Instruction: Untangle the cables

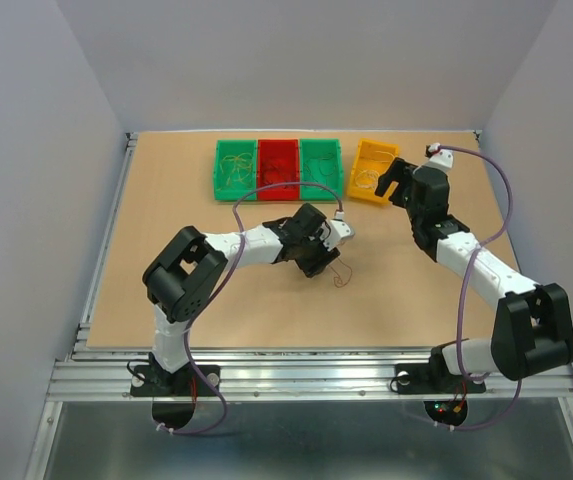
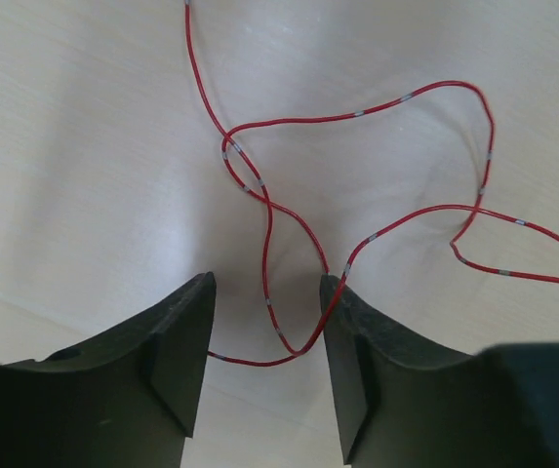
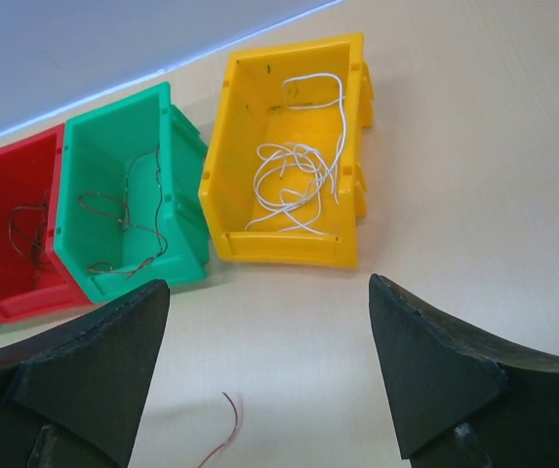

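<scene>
A thin red cable (image 2: 357,115) with grey bands lies in loose crossing loops on the table. In the top view it (image 1: 341,276) lies just right of my left gripper (image 1: 321,264). In the left wrist view my left gripper (image 2: 267,327) is open low over the table, with the cable's nearest loop lying between its fingers and brushing the right fingertip (image 2: 342,302). My right gripper (image 1: 394,180) is open and empty, by the yellow bin (image 1: 354,186). One end of the red cable (image 3: 228,421) shows between its fingers in the right wrist view.
A green bin (image 1: 220,170), a red bin (image 1: 277,150) and a second green bin (image 1: 320,150) stand in a row at the back, with the yellow bin to their right. The yellow bin (image 3: 279,249) holds white wires (image 3: 294,180). The green bin (image 3: 186,195) and the red bin (image 3: 16,297) hold brownish wires.
</scene>
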Controlling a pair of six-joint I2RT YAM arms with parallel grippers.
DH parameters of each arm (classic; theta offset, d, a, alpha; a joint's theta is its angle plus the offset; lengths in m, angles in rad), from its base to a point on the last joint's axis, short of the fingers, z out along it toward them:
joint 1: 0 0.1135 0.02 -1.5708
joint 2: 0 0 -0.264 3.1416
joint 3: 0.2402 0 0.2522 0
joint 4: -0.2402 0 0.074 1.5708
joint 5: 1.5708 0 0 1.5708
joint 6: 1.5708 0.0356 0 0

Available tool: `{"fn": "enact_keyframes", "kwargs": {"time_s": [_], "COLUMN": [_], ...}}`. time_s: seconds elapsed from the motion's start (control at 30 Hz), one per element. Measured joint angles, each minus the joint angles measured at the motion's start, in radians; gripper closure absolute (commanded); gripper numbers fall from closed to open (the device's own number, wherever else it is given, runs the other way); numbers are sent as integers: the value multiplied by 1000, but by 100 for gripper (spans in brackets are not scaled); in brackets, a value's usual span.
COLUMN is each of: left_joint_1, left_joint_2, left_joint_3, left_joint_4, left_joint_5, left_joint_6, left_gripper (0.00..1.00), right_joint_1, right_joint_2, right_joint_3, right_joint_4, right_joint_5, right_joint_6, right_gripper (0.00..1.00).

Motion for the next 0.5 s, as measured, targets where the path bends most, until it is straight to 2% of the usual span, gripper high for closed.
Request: {"fn": "enact_keyframes", "kwargs": {"time_s": [0.07, 0.17, 0.23, 0.27, 0.3, 0.5], "left_joint_1": [0, 0, 0, -2, -2, -19], "left_joint_2": [22, 34, 35, 35, 35, 35], "left_joint_3": [10, 24, 26, 26, 26, 27], "left_joint_4": [7, 8, 7, 5, 3, -3], "left_joint_5": [-10, -19, -19, -18, -15, -19], "left_joint_6": [4, 10, 17, 23, 27, 56], "left_gripper": [60, 68, 77, 91, 100, 100], "right_joint_1": [0, 0, 0, 0, 0, 0], "right_joint_2": [-5, -18, -26, -29, -31, -41], "right_joint_3": [-16, -40, -51, -56, -59, -68], "right_joint_4": [2, 3, 3, 4, 5, 22], "right_joint_5": [-11, -23, -30, -34, -35, -42], "right_joint_6": [4, 8, 11, 11, 11, 11], "right_gripper": [13, 13, 13, 13, 13, 13]}}
